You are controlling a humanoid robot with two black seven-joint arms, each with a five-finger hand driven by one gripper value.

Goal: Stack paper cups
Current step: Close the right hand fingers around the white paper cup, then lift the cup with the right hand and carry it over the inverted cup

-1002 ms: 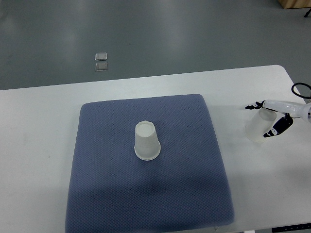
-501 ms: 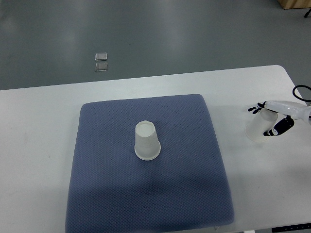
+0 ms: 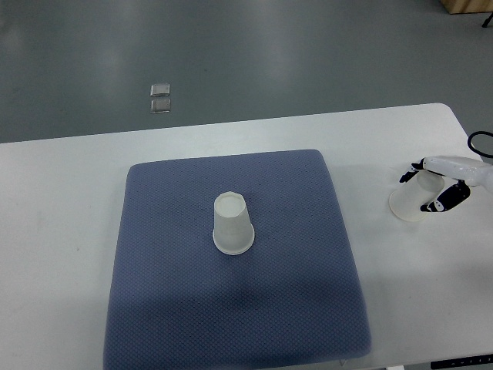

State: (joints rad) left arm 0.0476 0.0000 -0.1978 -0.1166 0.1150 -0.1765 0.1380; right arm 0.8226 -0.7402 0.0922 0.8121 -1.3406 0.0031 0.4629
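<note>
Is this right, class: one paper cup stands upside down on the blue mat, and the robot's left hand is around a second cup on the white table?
Not quite. The top view shows the hand around the second cup is the right hand; its arm enters from the picture's right edge. The rest holds: one paper cup stands upside down on the blue mat, and the second is on the white table.

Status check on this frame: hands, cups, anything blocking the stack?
Right hand shut on white paper cup at table's right edge. Left hand out of view. Second inverted white paper cup on blue textured mat; nothing between them.
</note>
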